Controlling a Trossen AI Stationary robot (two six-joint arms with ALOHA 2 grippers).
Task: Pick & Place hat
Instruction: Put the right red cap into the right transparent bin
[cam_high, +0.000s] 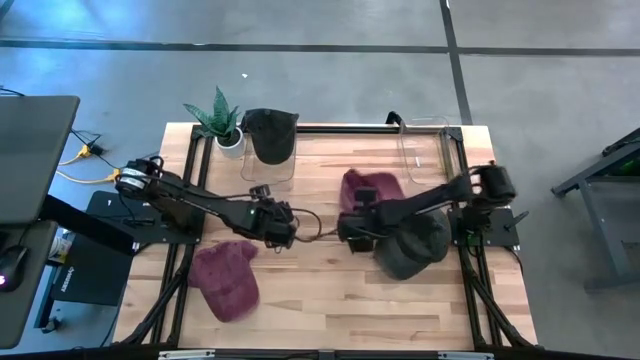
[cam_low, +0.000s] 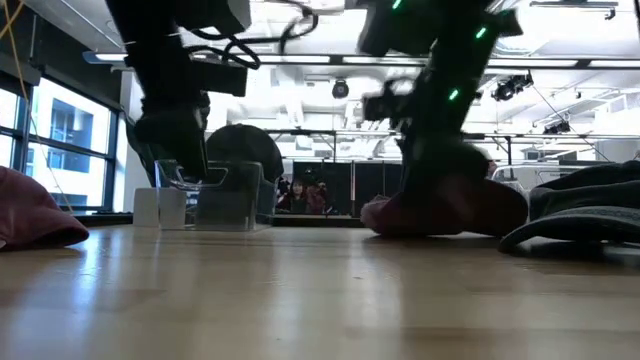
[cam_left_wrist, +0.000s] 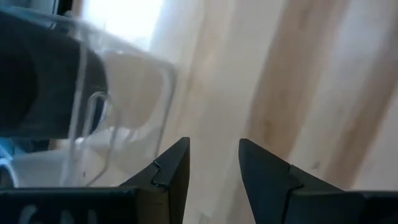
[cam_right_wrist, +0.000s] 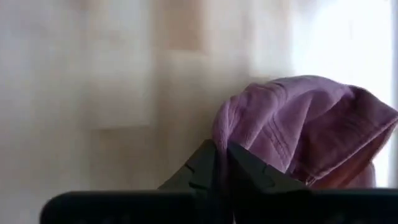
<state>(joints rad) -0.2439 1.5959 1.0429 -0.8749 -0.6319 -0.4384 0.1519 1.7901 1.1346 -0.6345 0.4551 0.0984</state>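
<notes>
A maroon hat (cam_high: 368, 190) lies on the table's middle; it also shows in the low view (cam_low: 445, 210) and the right wrist view (cam_right_wrist: 298, 130). My right gripper (cam_high: 352, 228) (cam_right_wrist: 222, 154) is at its near edge, shut on it. A second maroon hat (cam_high: 226, 280) lies flat near the table's near left. My left gripper (cam_high: 285, 226) (cam_left_wrist: 214, 162) hovers open over bare wood between the two maroon hats, touching nothing. A dark grey hat (cam_high: 415, 245) lies under the right arm. A black hat (cam_high: 270, 130) sits in a clear container. My right gripper pinches the maroon hat's rim edge (cam_right_wrist: 225, 127) between its two shut fingers, coming from the table's right side and slanting down. The fingers hide how many layers they have. The rest of the hat rests on the table, bunched up.
A potted plant (cam_high: 222, 122) stands at the far left corner beside the clear container (cam_high: 270, 165) (cam_left_wrist: 93, 124) with the black hat. A second clear container (cam_high: 425, 150) stands at the far right. Bare wood lies along the near edge. People show far behind the table (cam_low: 305, 195).
</notes>
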